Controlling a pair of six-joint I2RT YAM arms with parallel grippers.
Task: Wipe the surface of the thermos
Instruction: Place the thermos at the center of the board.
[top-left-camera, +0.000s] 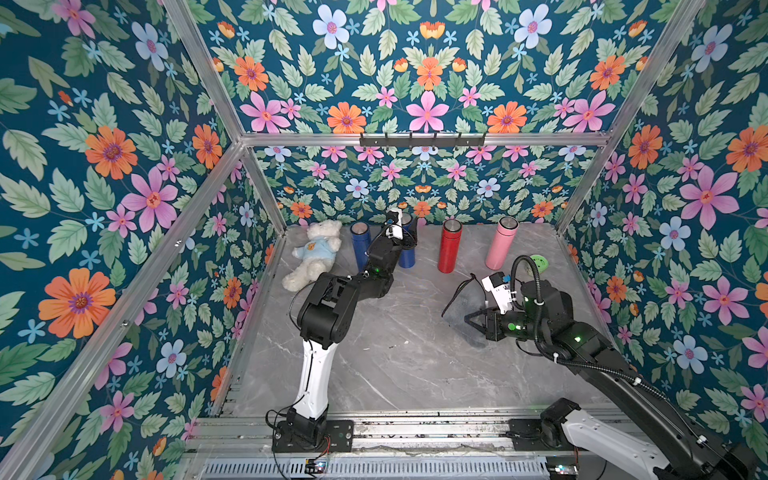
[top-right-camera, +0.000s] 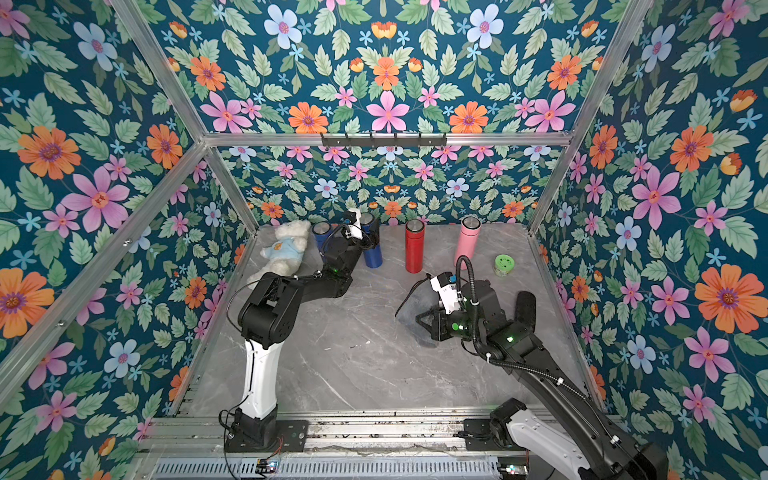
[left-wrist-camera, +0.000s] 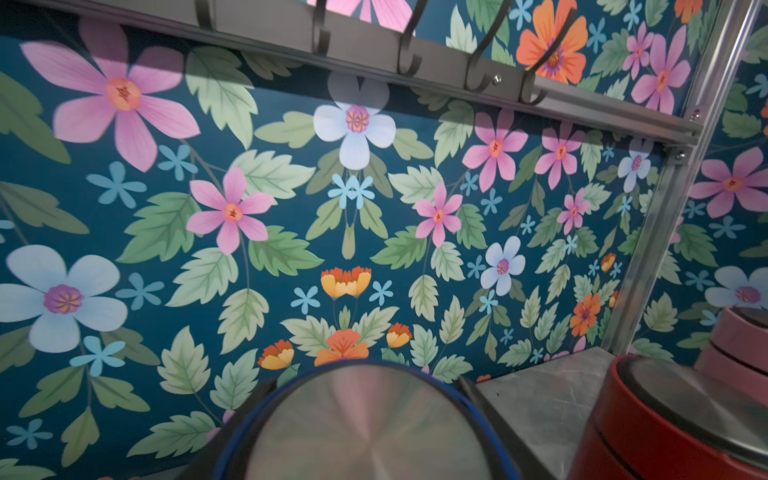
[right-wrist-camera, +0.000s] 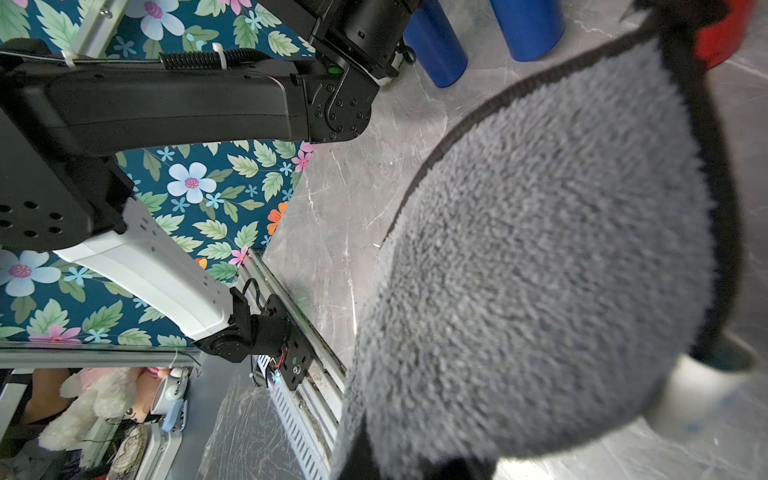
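Note:
Several thermoses stand along the back of the table. My left gripper is shut round the right-hand blue thermos, just under its top. In the left wrist view its steel lid fills the space between my fingers. My right gripper hovers over mid-table, shut on a grey cloth with black edging. The cloth hangs well apart from the thermoses.
A second blue thermos, a red one and a pink one stand in the same row. A white teddy bear lies at the back left. A green round thing sits at the right. A hook rail hangs above.

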